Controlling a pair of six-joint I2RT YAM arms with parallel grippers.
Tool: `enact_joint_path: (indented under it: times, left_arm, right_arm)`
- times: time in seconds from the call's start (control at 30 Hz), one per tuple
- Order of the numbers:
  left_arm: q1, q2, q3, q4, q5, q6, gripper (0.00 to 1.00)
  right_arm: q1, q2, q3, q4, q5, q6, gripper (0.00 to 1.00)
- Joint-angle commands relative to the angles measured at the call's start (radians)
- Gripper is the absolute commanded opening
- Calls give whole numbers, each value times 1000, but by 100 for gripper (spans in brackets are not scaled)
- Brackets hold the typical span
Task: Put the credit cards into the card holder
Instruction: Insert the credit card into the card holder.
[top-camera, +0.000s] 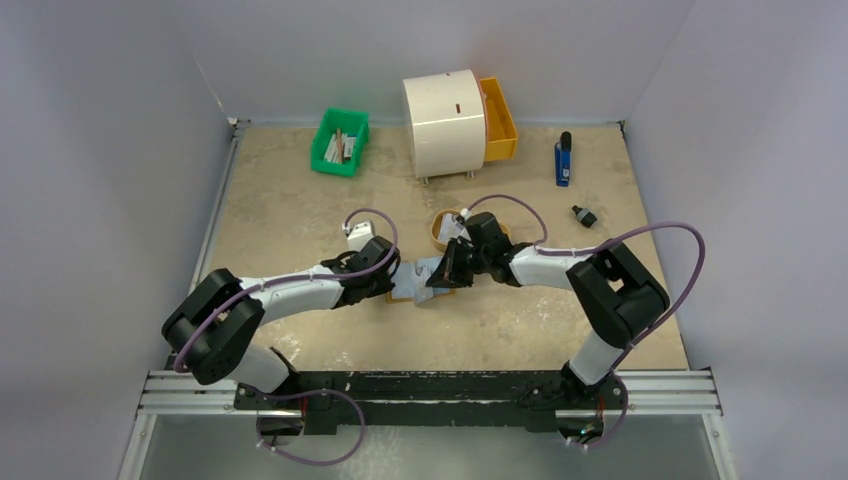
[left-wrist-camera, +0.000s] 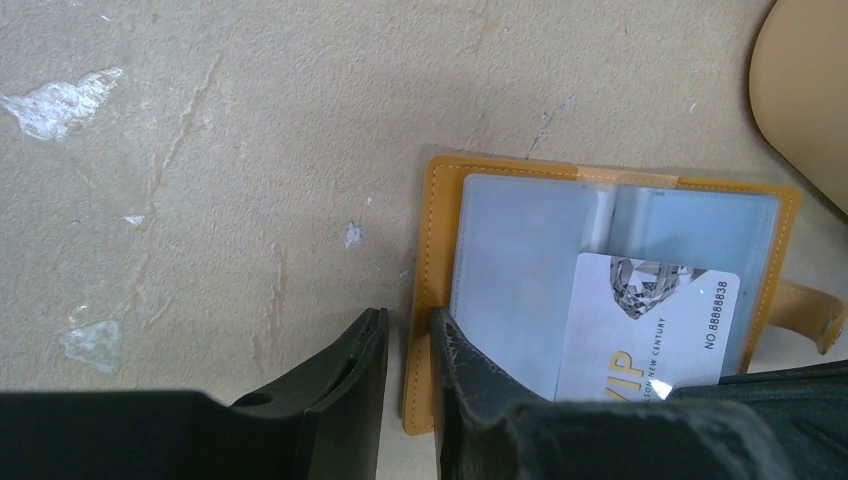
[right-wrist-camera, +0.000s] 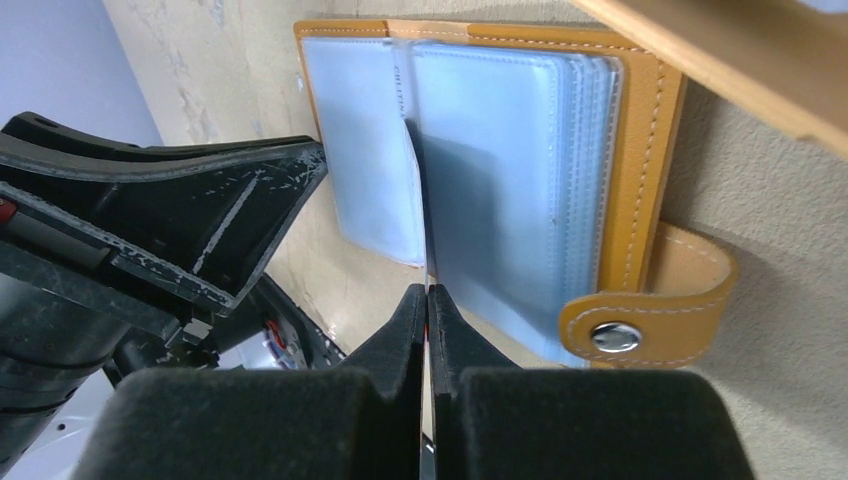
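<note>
The card holder (top-camera: 425, 281) lies open on the table between my two grippers, orange-tan outside with pale blue-grey sleeves (left-wrist-camera: 520, 270) (right-wrist-camera: 500, 170). A white credit card (left-wrist-camera: 650, 320) with dark print has its far edge tucked into a sleeve. My right gripper (right-wrist-camera: 428, 300) (top-camera: 447, 273) is shut on that card, which appears edge-on as a thin line (right-wrist-camera: 425, 230). My left gripper (left-wrist-camera: 405, 335) (top-camera: 395, 283) is narrowly open astride the holder's left orange border. One finger (left-wrist-camera: 470, 370) rests on the inside, the other (left-wrist-camera: 350, 370) is over the table.
An oval orange tray (top-camera: 437, 222) sits just behind the holder, its rim close by (left-wrist-camera: 810, 90). At the back stand a green bin (top-camera: 340, 140), a white drum (top-camera: 445, 125) and an orange drawer (top-camera: 497, 120). A blue tool (top-camera: 563, 160) and a small black item (top-camera: 584, 215) lie far right.
</note>
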Motion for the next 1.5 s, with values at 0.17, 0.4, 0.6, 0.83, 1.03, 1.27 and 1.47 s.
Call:
enact_joint_path:
  times: [0.17, 0.4, 0.6, 0.83, 1.03, 1.27, 1.47]
  left_arm:
    - [6, 12, 2, 5, 6, 0, 21]
    - [7, 14, 6, 4, 4, 5, 21]
    - [7, 17, 5, -1, 1, 10, 21]
    - [7, 17, 5, -4, -1, 11, 21]
    - [6, 17, 4, -4, 1, 10, 21]
    - [7, 20, 1, 3, 6, 8, 21]
    - [5, 23, 0, 8, 13, 5, 20]
  right_arm:
    - [-1, 1, 29, 20, 21, 8, 0]
    - [6, 65, 66, 88, -59, -8, 0]
    - [5, 41, 53, 65, -14, -4, 0]
    - [1, 9, 26, 53, 53, 24, 0]
    - [0, 29, 36, 61, 59, 33, 0]
    - [-1, 55, 44, 92, 67, 31, 0]
    - [3, 82, 41, 111, 46, 35, 0]
